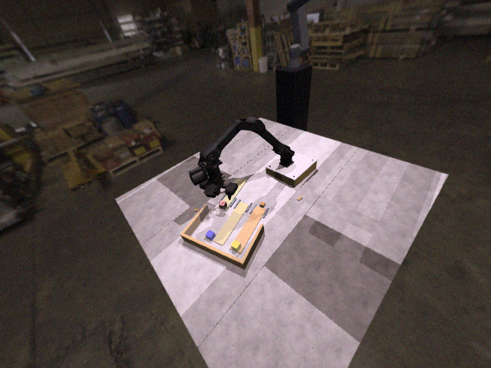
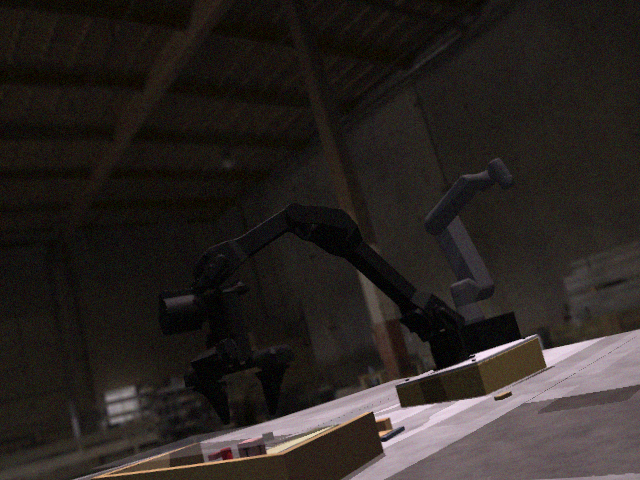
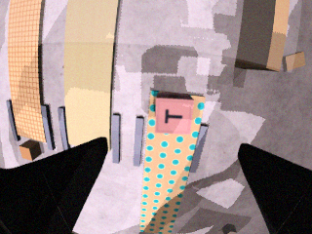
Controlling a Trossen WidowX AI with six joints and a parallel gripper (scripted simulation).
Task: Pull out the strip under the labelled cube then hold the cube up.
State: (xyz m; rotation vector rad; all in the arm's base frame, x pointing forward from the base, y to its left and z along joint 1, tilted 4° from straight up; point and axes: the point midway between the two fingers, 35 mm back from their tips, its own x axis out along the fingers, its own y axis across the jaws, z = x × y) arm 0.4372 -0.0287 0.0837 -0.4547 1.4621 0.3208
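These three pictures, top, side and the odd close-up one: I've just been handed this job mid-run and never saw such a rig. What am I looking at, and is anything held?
The black jointed machine is a single robot arm bolted to a low block. Its tool is a two-fingered claw, now wide open with nothing in it, hanging above the surface.

The top view looks down from high up. The exterior view sits low beside the table. The wrist view looks down from the arm itself; the dark wedges at its lower corners are the fingers.

On the surface is a wooden tray open towards the arm, with a blue cube and a yellow cube in it. Several strips lie side by side. The dotted strip carries the pink cube marked T at its far end, almost straight under the tool.
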